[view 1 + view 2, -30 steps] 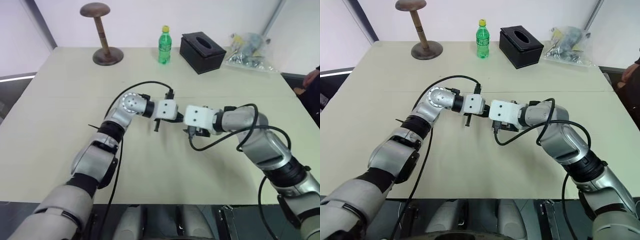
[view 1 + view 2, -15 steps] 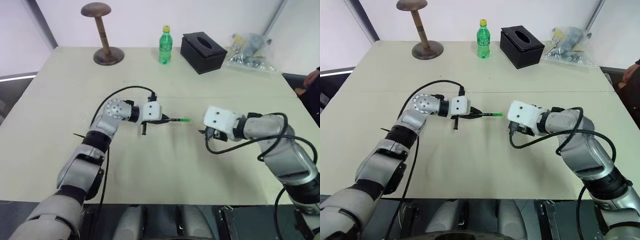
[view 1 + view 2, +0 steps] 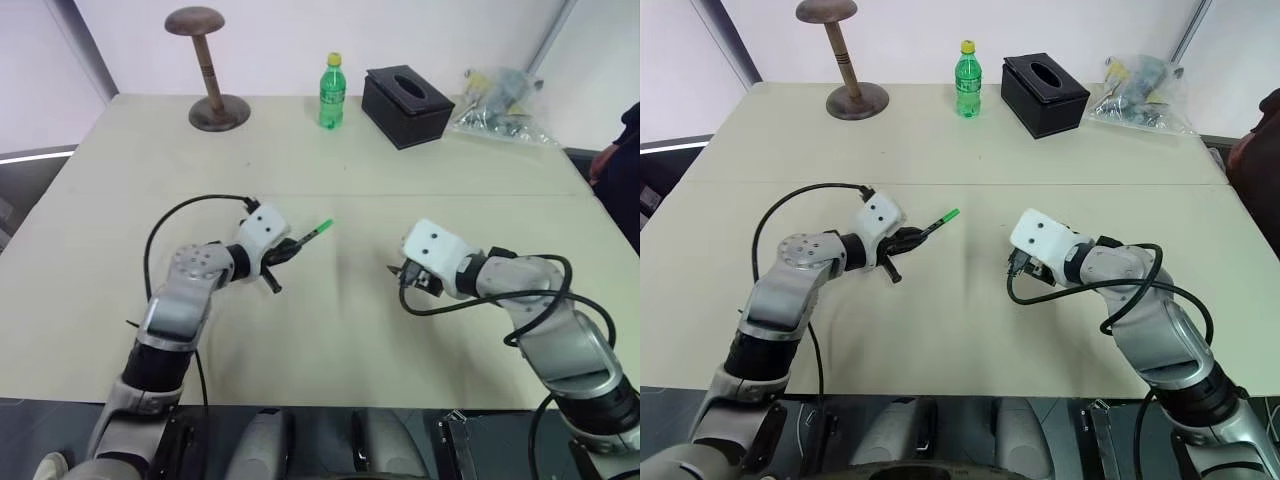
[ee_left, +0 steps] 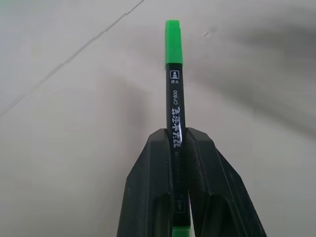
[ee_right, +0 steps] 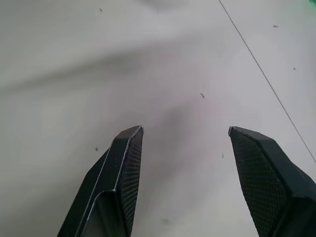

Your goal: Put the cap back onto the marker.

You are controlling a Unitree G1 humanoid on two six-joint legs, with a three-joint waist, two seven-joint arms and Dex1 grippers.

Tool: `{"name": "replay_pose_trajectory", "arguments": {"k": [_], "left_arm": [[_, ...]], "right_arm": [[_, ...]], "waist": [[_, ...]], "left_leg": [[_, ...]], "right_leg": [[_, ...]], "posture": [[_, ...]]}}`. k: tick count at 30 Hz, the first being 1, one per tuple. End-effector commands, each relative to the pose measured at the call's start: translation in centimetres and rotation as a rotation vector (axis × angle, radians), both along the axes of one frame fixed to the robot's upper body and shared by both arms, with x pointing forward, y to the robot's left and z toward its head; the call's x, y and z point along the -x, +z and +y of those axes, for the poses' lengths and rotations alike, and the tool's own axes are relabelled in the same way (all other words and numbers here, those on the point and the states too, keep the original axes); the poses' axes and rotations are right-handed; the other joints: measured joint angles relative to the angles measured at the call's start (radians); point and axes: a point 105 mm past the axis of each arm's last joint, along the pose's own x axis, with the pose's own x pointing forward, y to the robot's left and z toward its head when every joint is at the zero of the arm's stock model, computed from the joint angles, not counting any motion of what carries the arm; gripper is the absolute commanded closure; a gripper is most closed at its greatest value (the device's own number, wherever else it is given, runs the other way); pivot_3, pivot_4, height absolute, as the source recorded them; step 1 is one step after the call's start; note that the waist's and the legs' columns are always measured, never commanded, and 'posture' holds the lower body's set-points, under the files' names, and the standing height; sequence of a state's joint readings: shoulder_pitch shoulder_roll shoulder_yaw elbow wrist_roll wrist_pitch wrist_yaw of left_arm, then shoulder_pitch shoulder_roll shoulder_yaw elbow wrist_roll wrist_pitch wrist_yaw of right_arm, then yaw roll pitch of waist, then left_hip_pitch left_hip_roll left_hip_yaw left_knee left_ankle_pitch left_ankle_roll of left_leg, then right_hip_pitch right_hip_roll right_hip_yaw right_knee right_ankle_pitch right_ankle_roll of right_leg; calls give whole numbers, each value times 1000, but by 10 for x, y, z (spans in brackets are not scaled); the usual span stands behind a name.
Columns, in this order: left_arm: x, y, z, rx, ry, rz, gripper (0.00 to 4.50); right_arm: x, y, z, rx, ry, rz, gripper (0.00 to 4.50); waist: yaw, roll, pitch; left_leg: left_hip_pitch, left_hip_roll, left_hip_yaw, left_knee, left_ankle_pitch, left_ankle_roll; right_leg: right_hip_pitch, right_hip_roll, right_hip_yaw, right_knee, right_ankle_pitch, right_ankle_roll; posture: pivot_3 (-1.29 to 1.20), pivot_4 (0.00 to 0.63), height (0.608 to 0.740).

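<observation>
My left gripper [image 3: 284, 252] is shut on the marker [image 3: 304, 240], a thin black stick that points away from it toward the table's middle. In the left wrist view the fingers [image 4: 148, 187] clamp the marker [image 4: 175, 111] near its rear, and the bright green cap [image 4: 173, 42] sits on its far end. A bit of green also shows at the rear, between the fingers. My right gripper [image 3: 402, 272] hangs to the right, well apart from the marker. In the right wrist view it [image 5: 185, 136] stands open over bare table with nothing between its fingers.
Along the far edge of the table [image 3: 330, 330] stand a wooden hat stand [image 3: 208, 75], a green bottle [image 3: 331, 92], a black tissue box [image 3: 406, 104] and a plastic bag [image 3: 497, 105]. A person's sleeve [image 3: 1252, 150] shows at the right edge.
The two grippers, close together at mid-table a second ago, have parted. The left one has swung left and rolled, taking the capped marker along. The right one has drawn back, open and empty.
</observation>
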State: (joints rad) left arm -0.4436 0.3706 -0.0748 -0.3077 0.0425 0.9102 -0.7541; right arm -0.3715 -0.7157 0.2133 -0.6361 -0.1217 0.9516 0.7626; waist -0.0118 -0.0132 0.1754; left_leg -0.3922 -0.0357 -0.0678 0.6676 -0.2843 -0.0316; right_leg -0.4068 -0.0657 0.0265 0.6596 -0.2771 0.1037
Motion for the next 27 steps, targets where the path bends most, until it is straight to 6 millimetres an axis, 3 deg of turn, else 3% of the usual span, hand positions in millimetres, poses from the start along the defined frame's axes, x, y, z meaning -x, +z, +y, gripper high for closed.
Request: {"name": "replay_pose_trajectory", "arguments": {"k": [1, 13, 14, 16, 21, 27], "left_arm": [[7, 7, 14, 23, 124, 36, 4500], [15, -18, 35, 14, 304, 166, 4500], [15, -19, 35, 12, 302, 169, 3579], [15, -20, 35, 12, 302, 169, 2721], [16, -19, 34, 4, 282, 164, 65], [21, 13, 25, 4, 122, -51, 65]], "right_arm": [[0, 10, 7, -19, 22, -42, 1712], [3, 7, 1, -19, -8, -38, 1712], [3, 7, 0, -20, -12, -38, 1670], [4, 7, -1, -19, -15, -38, 1670], [5, 7, -2, -19, -21, -36, 1670], [13, 7, 3, -33, 53, 1, 1670]], "waist": [[-1, 0, 0], [1, 0, 0], [1, 0, 0], [1, 0, 0], [1, 0, 0], [1, 0, 0]], "left_leg": [[0, 0, 0, 0, 0, 0], [0, 0, -1, 0, 0, -1], [0, 0, -1, 0, 0, -1], [0, 0, -1, 0, 0, -1], [0, 0, -1, -1, 0, -1], [0, 0, -1, -1, 0, -1]], "right_leg": [[0, 0, 0, 0, 0, 0], [0, -1, 0, 0, 0, 0], [0, -1, 0, 0, 0, 0], [0, -1, 0, 0, 0, 0], [0, -1, 0, 0, 0, 0], [0, -1, 0, -1, 0, 0]], "posture": [[0, 150, 740], [0, 150, 740], [0, 150, 740], [0, 150, 740], [0, 150, 740], [0, 150, 740]]}}
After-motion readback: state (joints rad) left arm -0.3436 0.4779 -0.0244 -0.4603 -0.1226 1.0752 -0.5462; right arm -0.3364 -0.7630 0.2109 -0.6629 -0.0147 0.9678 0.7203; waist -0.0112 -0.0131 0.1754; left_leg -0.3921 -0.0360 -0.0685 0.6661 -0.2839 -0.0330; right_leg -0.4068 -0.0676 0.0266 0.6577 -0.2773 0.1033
